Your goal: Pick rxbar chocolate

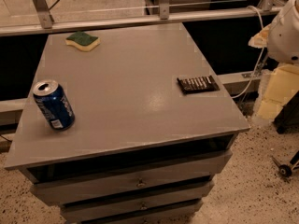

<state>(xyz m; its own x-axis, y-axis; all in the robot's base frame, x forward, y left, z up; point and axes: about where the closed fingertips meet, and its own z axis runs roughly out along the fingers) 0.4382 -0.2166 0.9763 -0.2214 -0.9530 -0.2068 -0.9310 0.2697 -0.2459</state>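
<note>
Nearest the camera, a grey cabinet showed its stacked drawers (131, 180), each with a small knob at the middle, standing on a speckled floor (261, 190). Above them lay the grey tabletop (135, 92). At its near left corner a blue soda can (53, 104) stood upright, its opened top facing up, close to the left edge.

Further in and on the right side, the rxbar chocolate (197, 84) lay flat on the tabletop just inside the right edge, its long side running left to right and a row of pale lettering showing on the black wrapper. It lay well apart from the can, with nothing touching it.

Off the tabletop to the right of the bar, the gripper (275, 94) hung beside the cabinet as a pale yellowish shape below a white rounded arm housing (286, 29). It was clear of the bar and held nothing visible; it was fully open.

At the far left corner a yellow-and-green sponge (82, 40) lay green side up. Beyond the tabletop a metal rail (117, 23) ran across.
</note>
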